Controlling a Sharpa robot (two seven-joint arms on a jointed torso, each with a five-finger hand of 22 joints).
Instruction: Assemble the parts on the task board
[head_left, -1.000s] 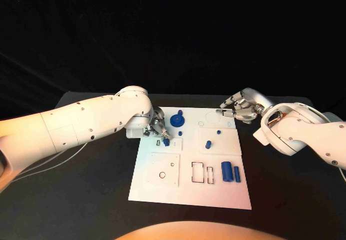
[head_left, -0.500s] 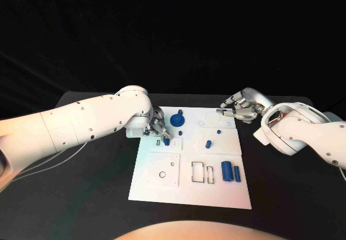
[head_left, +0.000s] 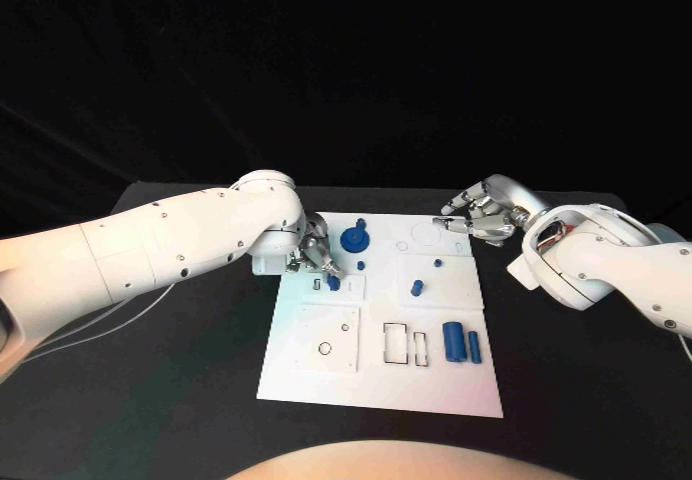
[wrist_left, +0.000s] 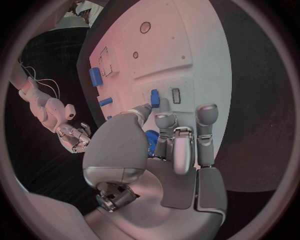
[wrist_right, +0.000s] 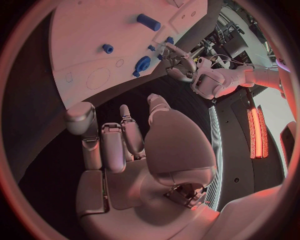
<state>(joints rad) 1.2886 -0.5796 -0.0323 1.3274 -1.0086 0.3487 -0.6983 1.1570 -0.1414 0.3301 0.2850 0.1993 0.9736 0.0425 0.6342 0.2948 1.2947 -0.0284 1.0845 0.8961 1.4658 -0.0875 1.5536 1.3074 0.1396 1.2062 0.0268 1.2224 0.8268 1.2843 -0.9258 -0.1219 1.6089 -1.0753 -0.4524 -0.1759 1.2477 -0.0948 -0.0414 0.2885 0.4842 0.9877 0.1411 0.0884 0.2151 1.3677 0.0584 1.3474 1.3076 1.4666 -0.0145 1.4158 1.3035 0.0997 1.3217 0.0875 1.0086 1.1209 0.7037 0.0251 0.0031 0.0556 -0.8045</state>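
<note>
Now, notes from beside the table:

Left hand: the left hand (head_left: 307, 252) is low over the board's left edge, fingers curled down toward a small blue peg (head_left: 333, 284). In the left wrist view a fingertip (wrist_left: 143, 109) sits at the peg (wrist_left: 154, 98); I cannot tell whether it pinches the peg or only touches it.

Why there: my guess is that the peg is being seated or steadied in its hole, so the fingers come from above to leave the board around it free.

Right hand: the right hand (head_left: 482, 218) is off the board's far right corner, above the black table (head_left: 188, 370). In the right wrist view its fingers (wrist_right: 107, 145) are half curled with nothing in them. It looks parked, probably to stay out of the other arm's way.

Board: the board (head_left: 387, 385) lies flat mid-table, long side running away from the robot.

Parts near the left hand: a round blue knob (head_left: 355, 239) stands just beside the fingers, with a tiny blue dot (head_left: 361, 265) below it.

Parts mid-board: a short peg (head_left: 415, 289) stands tilted in the right-hand panel, and a small dot (head_left: 437, 265) lies above it.

Parts near the robot: a thick cylinder (head_left: 453, 342) and a thin bar (head_left: 473, 347) lie side by side, next to two empty rectangular outlines (head_left: 404, 345). These look unplaced.

Progress: judged early to middle; several recesses are open.
</note>
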